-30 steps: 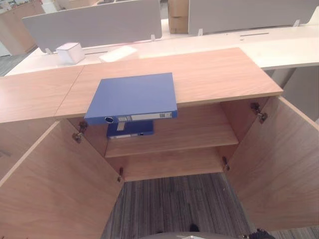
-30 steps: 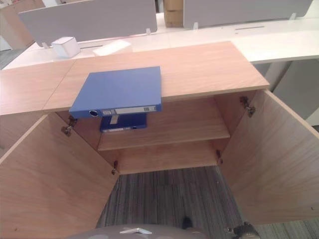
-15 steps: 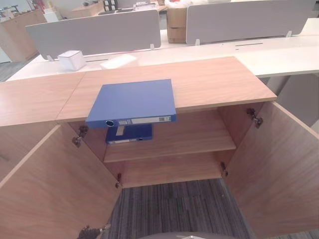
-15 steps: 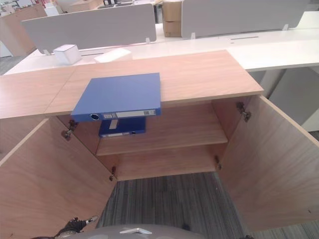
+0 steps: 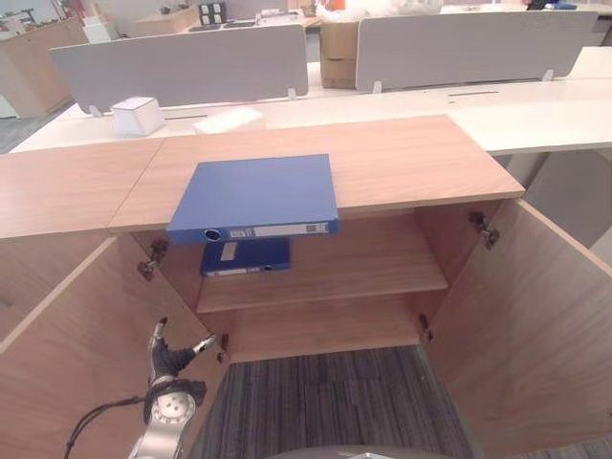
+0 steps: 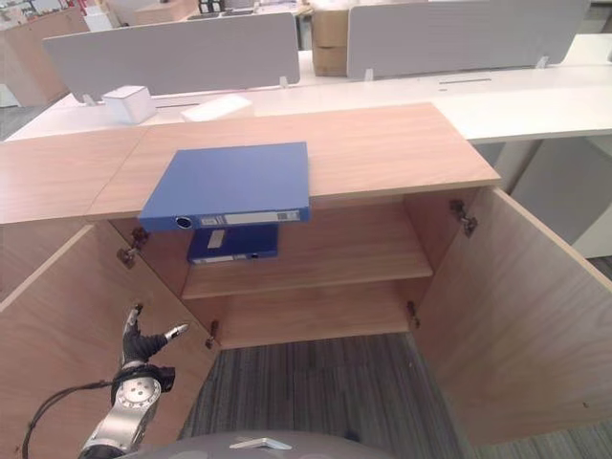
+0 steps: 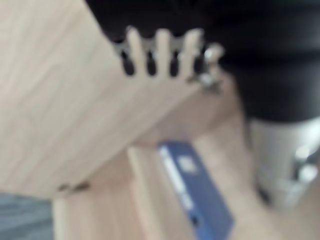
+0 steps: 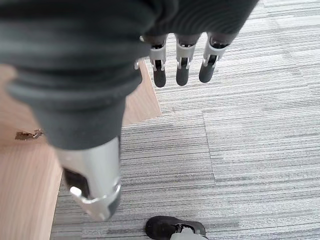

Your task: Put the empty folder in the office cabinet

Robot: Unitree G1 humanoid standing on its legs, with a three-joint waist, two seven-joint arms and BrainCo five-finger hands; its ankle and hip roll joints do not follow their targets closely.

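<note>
A blue folder lies flat on the wooden cabinet top, its labelled spine hanging a little over the front edge. A second blue folder lies on the upper shelf inside the open cabinet, just below the first. My left hand is raised at the lower left, in front of the left door and well below both folders, open with fingers spread and holding nothing. A blue folder shows past them in the left wrist view. My right hand hangs open over the grey carpet.
Both cabinet doors stand wide open, the left door and the right door. A lower shelf sits beneath the upper one. Behind the cabinet, a white desk carries a white box, a paper sheet and grey dividers.
My left hand has risen into view at the lower left, in front of the left door. The camera has tilted up a little. The folders have not moved.
</note>
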